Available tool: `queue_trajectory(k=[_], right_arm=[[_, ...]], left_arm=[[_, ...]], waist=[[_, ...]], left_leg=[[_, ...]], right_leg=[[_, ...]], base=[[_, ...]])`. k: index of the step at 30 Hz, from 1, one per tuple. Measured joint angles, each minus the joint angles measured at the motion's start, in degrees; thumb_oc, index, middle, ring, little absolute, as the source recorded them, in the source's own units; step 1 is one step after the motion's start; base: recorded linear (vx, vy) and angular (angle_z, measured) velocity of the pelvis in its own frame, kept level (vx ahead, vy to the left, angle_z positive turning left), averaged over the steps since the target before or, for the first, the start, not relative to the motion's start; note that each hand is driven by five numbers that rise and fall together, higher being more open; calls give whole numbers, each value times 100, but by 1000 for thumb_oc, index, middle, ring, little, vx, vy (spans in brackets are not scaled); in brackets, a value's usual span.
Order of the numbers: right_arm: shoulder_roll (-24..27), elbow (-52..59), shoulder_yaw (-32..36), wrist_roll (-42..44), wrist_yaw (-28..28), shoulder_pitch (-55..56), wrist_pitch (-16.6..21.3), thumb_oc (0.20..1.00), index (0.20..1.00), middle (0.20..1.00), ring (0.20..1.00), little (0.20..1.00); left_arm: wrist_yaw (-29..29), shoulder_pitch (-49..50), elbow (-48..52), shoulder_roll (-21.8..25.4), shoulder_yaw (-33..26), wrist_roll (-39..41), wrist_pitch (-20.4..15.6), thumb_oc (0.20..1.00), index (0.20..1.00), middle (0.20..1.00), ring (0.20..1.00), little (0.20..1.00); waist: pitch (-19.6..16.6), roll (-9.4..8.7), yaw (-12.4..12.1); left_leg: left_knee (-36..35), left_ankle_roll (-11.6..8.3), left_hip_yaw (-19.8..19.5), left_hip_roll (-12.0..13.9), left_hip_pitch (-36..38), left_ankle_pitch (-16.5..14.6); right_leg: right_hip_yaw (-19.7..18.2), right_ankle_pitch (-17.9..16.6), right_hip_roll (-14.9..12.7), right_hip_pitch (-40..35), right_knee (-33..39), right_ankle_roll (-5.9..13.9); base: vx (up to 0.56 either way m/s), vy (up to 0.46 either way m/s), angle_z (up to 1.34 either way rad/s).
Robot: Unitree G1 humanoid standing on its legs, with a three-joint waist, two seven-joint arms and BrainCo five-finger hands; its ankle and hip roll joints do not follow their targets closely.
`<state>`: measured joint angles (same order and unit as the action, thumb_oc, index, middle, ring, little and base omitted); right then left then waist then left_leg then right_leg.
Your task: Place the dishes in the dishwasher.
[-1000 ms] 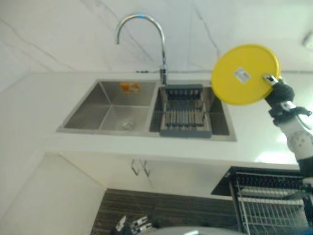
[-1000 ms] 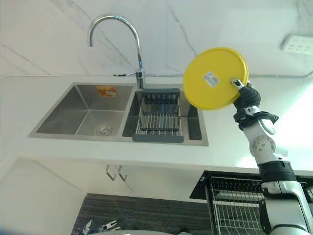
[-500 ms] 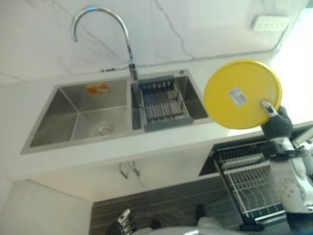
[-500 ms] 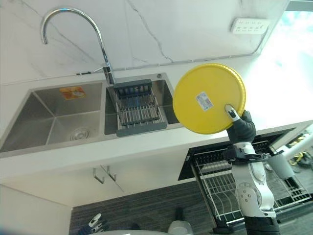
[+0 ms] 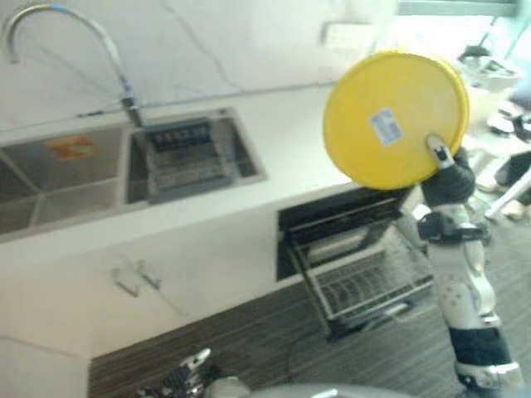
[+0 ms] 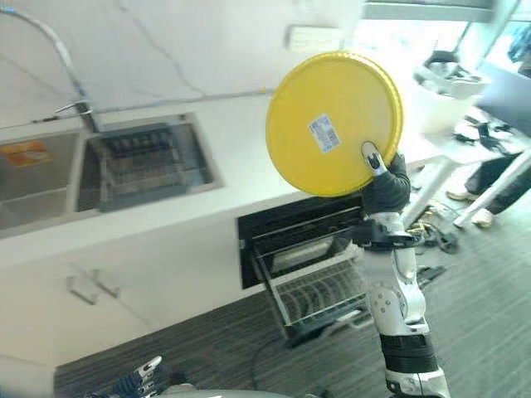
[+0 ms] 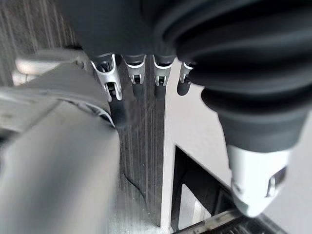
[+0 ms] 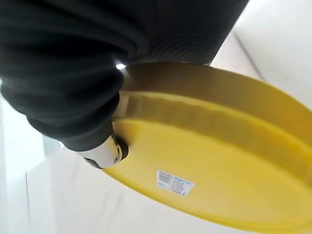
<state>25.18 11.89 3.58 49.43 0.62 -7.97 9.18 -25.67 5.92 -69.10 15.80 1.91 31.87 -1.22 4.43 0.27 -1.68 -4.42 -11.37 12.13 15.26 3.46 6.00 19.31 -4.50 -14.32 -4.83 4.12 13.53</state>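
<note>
Right hand [image 6: 386,184] pinches round yellow plastic plate [image 6: 333,124] at its near rim, held upright; looks stiff, light, probably slick; left hand [image 7: 146,73] hangs relaxed

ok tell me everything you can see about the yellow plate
The yellow plate is round, plain and glossy, plastic by the look of it, with a raised rim and a small white printed sticker on its underside. It is held up in the air, tilted so the underside faces the head camera. The right hand pinches its lower edge, thumb pressed on the underside. It hangs in front of the white counter, above the pulled-out dishwasher rack, touching nothing else.
</note>
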Motion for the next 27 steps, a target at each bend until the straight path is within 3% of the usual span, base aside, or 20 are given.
queue_trajectory(k=[2, 4, 7, 8, 10, 11, 12, 13, 14, 15, 16, 18, 19, 20, 22, 24, 25, 26, 27], right_arm=[[255, -13, 135, 9, 38, -23, -2, 200, 200, 200, 200, 200], [436, -18, 144, 14, 48, -24, -5, 200, 200, 200, 200, 200], [573, -16, 97, 28, -35, -15, -76, 200, 200, 200, 200, 200], [572, -16, -29, 27, -140, 6, -129, 200, 200, 200, 200, 200], [572, -17, -131, 24, -314, 9, -234, 200, 200, 200, 200, 200], [568, -17, -134, 15, -379, 17, -248, 200, 200, 200, 200, 200], [565, -15, -126, -11, -398, 17, -249, 200, 200, 200, 200, 200], [570, -4, -91, -89, -396, 9, -234, 200, 200, 200, 200, 200], [577, -4, -82, -166, -387, -12, -226, 200, 200, 200, 200, 200], [417, -4, -191, -296, -376, -15, -233, 200, 200, 200, 200, 200], [301, 3, -304, -464, -344, -24, -233, 200, 200, 200, 200, 200], [178, 1, -313, -648, -331, -62, -239, 200, 200, 200, 200, 200], [-44, -2, -311, -803, -331, -54, -243, 200, 200, 200, 200, 200], [-169, 13, -284, -833, -330, -55, -223, 200, 200, 200, 200, 200], [-170, 37, -147, -906, -287, -3, -214, 200, 200, 200, 200, 200], [-172, 87, 18, -897, -211, -2, -75, 200, 200, 200, 200, 200], [-195, 192, -31, -898, -208, 1, 67, 200, 200, 200, 200, 200], [-287, 325, -140, -944, -232, -27, 251, 200, 200, 200, 200, 200], [-279, 295, -188, -1118, -245, -153, 288, 200, 200, 200, 200, 200]], left_arm=[[98, -40, -13, -229, -65, -162, 119, 1000, 1000, 1000, 1000, 1000], [198, -38, -20, -407, -204, -155, 98, 1000, 1000, 1000, 1000, 1000], [285, -19, -31, -519, -211, -150, 13, 1000, 1000, 1000, 1000, 1000], [290, 31, -5, -554, -300, -142, -83, 1000, 1000, 1000, 1000, 1000], [296, 36, -16, -579, -432, -122, -126, 1000, 1000, 1000, 1000, 1000], [299, 9, -11, -573, -467, -92, -185, 1000, 1000, 1000, 1000, 1000], [294, -9, 37, -558, -474, -79, -277, 1000, 1000, 1000, 1000, 1000], [264, -9, 95, -567, -403, -81, -282, 1000, 1000, 1000, 1000, 1000], [226, 11, 88, -614, -392, -101, -275, 1000, 1000, 1000, 1000, 1000], [250, 61, 48, -577, -410, -105, -275, 1000, 1000, 1000, 1000, 1000], [254, 45, -25, -364, -372, -161, -252, 1000, 1000, 1000, 1000, 1000], [281, 83, -333, -155, -152, -178, -60, 1000, 1000, 1000, 1000, 1000], [310, 253, -586, -207, -73, -153, 53, 1000, 1000, 1000, 1000, 1000], [324, 308, -595, -221, -79, -163, 74, 1000, 1000, 1000, 1000, 1000], [455, 116, -566, -116, -77, -256, 113, 1000, 1000, 1000, 1000, 1000], [556, -206, -273, -83, 47, -401, 31, 1000, 1000, 1000, 1000, 1000], [619, -254, -240, -91, 127, -396, 8, 1000, 1000, 1000, 1000, 1000], [710, -338, -233, 22, 338, -394, 73, 1000, 1000, 1000, 1000, 1000], [747, -348, -187, 65, 236, -380, 112, 1000, 1000, 1000, 1000, 1000]], waist=[[-28, 288, 123], [-35, 394, 263], [-43, 534, 284], [-42, 548, 256], [-17, 549, 204], [20, 521, 170], [58, 416, 113], [74, 367, 100], [81, 389, 60], [124, 318, -94], [230, 150, -67], [458, -187, -247], [468, -391, -321], [469, -460, -306], [492, -570, -197], [516, -503, -40], [564, -436, 5], [561, -440, -4], [566, -433, -46]], left_leg=[[-10, 110, -219, 259, -38, 131], [100, 136, 96, 426, -115, 286], [100, 142, 259, 507, -156, 286], [182, 299, 239, 504, -226, 139], [368, 317, 196, 478, -301, 37], [768, 307, 107, 437, -529, -23], [1232, 261, 68, 196, -835, -68], [1244, 207, 67, -255, -968, -226], [948, 493, 33, -691, -917, -371], [736, 662, 21, -852, -799, -395], [686, 656, 161, -860, -791, -348], [580, 662, 219, -916, -675, -237], [70, 715, -49, -1197, -276, -218], [-103, 839, -150, -1330, -62, -230], [-82, 893, -125, -1378, 30, -328], [-74, 963, -204, -1222, 106, -310], [-73, 1007, -202, -1101, 157, -350], [-71, 967, -211, -1073, 72, -346], [-71, 937, -196, -1046, 46, -328]], right_leg=[[-71, -107, 489, 77, 98, -244], [-67, -37, 713, 83, 131, -411], [12, 4, 850, 99, 122, -492], [13, 9, 850, 131, 97, -513], [-11, 18, 818, 136, 93, -528], [-2, 49, 739, 121, 90, -578], [-12, 22, 511, 81, 131, -565], [3, -5, 253, 79, 132, -526], [-9, -38, 90, 104, 131, -440], [-155, -21, -6, 112, 122, -320], [-167, -28, -22, 57, 96, -238], [-158, 45, -29, 64, 129, -323], [-346, 84, -144, 21, 125, -296], [-457, 53, -218, -101, 93, -342], [-444, 13, -269, -155, -112, -312], [-471, 6, -209, 331, -1103, -318], [-610, 199, -225, 552, -1309, -213], [-688, 204, -211, 512, -504, -193], [-537, 73, -229, 505, -42, -198]], base=[[-25, -412, -45], [12, -291, -4], [-3, -287, 13], [-14, -174, 3], [4, -78, 3], [44, 50, 15], [66, 90, 31], [82, 99, 26], [81, 90, 0], [81, 97, 20], [177, 250, 28], [250, 374, 12], [268, 352, -56], [243, 269, -54], [147, 140, -7], [47, -84, -5], [24, -240, -7], [44, -316, 0], [67, -297, 22]])
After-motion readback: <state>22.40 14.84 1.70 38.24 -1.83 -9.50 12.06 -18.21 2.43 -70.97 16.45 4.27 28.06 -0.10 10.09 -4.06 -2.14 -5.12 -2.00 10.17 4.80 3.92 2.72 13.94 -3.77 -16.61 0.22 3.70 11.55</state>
